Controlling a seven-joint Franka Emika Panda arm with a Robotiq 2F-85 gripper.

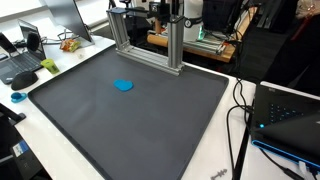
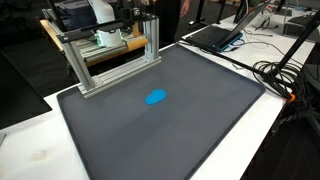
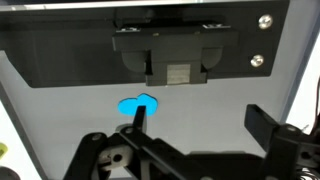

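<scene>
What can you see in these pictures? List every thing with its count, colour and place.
mat: one, dark grey, covering most of the table
table: one, white, under the mat
blob: one, blue, flat on the mat, near the frame
frame: one, silver metal, at the mat's far edge
laptops: at least two, dark, off opposite sides of the mat
cables: several, black, on the table beside the mat
hand: one, black, open, above the mat, holding nothing; in the wrist view the blob lies just ahead of it
</scene>
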